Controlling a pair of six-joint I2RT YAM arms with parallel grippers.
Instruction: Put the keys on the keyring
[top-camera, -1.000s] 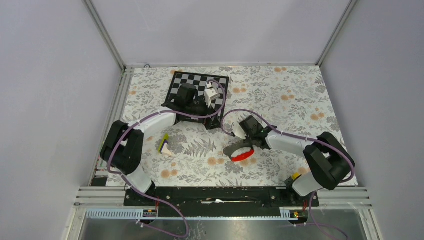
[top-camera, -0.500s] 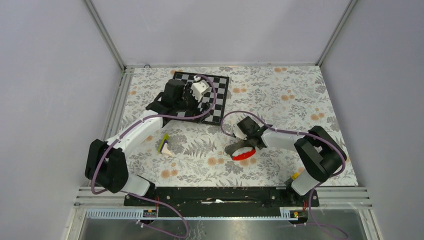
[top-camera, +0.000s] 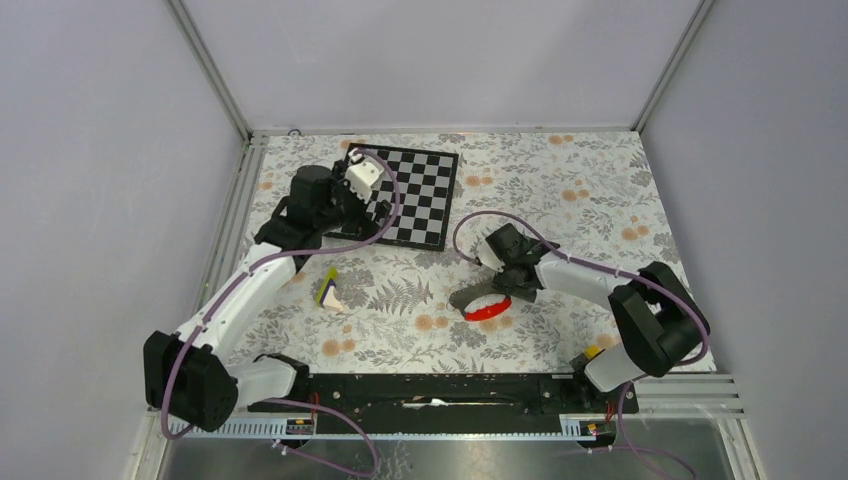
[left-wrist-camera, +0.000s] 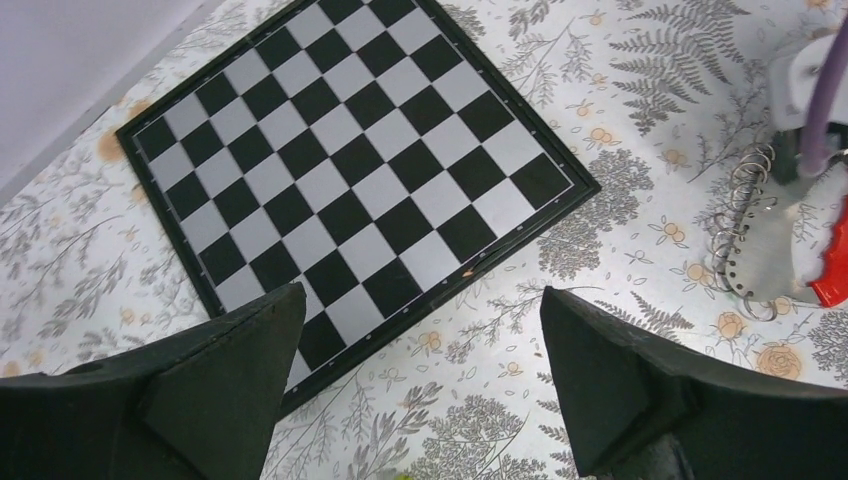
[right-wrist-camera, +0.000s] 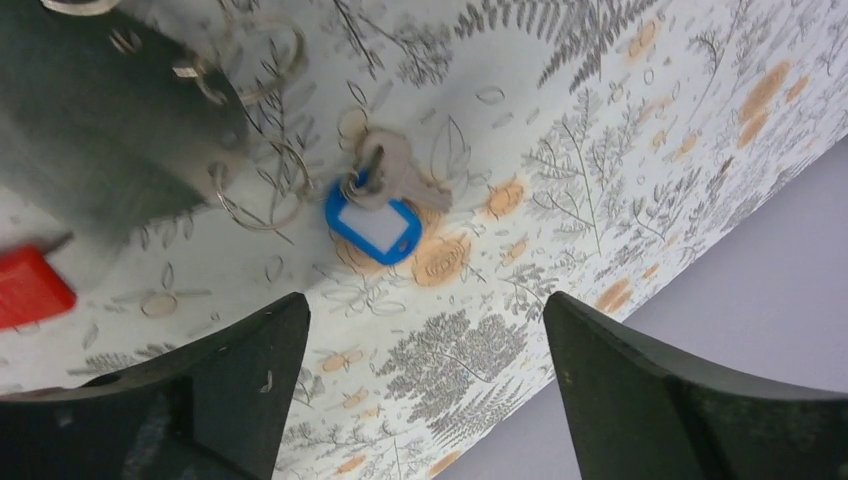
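Right wrist view: the right gripper (right-wrist-camera: 420, 310) is released. Its fingers (right-wrist-camera: 230, 390) stand wide apart with nothing between them. The key (right-wrist-camera: 400, 180) and its blue tag (right-wrist-camera: 372, 222) lie flat on the floral table cover (right-wrist-camera: 600, 150), just ahead of the gap between the fingertips and almost centred on it.

The keyring (right-wrist-camera: 110, 120) lies beside the key. The view shows its grey section and, lower down, the end of its red section (right-wrist-camera: 30, 285). Wire rings (right-wrist-camera: 250, 195) fan out from the grey edge, and one of them reaches the edge of the blue tag. Whether the key's own small ring is linked through it cannot be told.

Long axis: the key blade and the tag both run roughly parallel to the line joining the two fingertips. As the claw stands, closing it would probably bear on the ends of the key. A pinch across the narrow width would likely call for a wrist turn first.

In the top external view the keyring lies right of centre in the near half of the table, with the right gripper just on its far-right side. The key is too small to make out there. Judging by the wrist view, it lies on the far side of the strap, under the claw.

The left gripper (left-wrist-camera: 420, 300) is also released and empty. It hangs by the chessboard (left-wrist-camera: 340, 170) at the far left, well apart from the key. The right arm is the nearer one.
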